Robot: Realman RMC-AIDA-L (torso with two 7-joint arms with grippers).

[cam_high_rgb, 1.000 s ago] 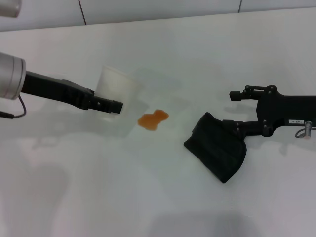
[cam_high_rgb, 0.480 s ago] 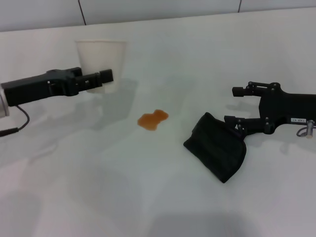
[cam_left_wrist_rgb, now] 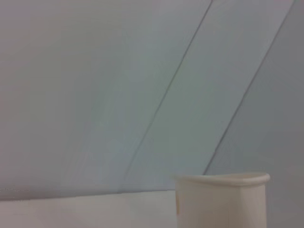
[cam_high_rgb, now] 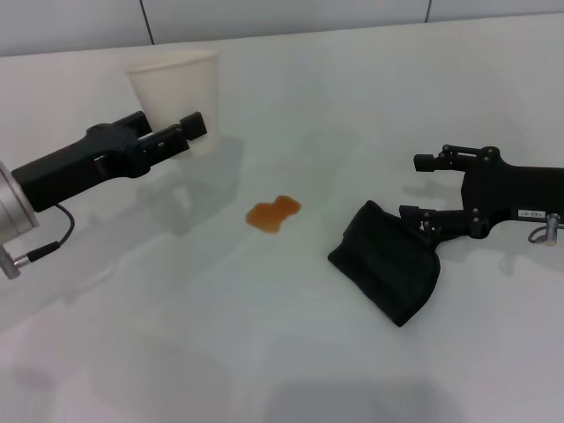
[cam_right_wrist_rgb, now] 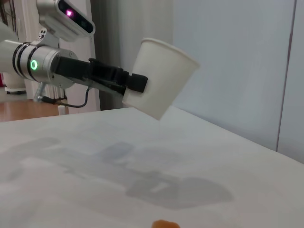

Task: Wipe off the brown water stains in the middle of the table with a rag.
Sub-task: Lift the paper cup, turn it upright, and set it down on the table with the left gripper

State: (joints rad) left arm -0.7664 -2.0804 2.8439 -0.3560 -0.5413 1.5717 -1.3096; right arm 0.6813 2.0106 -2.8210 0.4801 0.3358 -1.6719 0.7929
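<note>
The rag (cam_high_rgb: 388,270) lies on the white worktop (cam_high_rgb: 264,352), at about 4 o'clock from the stain (cam_high_rgb: 273,213) and well apart from it. My right gripper (cam_high_rgb: 423,196) stands just beside the rag at its 2 o'clock corner. Its jaws are spread wide: 1 finger touches the upper edge of the cloth or lies just over it, the other is apart from it at 12 o'clock, so I do not hold anything there yet.

My left gripper (cam_high_rgb: 192,129) is at 10 o'clock from the stain. Its jaws are closed on the wall of the cup (cam_high_rgb: 176,95); in the right wrist view the cup (cam_right_wrist_rgb: 160,78) hangs tilted in the air, clear of the worktop.

I judge the rag as soft, light and floppy. It is bunched with folds, so it will bend and drag, not slide as 1 stiff piece. I think the best place to hold is the thick folded edge nearest my right jaws, with several layers taken together, so that most of the cloth trails under and covers the stain. The stain is small and wet, and the smooth worktop will probably let the cloth glide easily.
</note>
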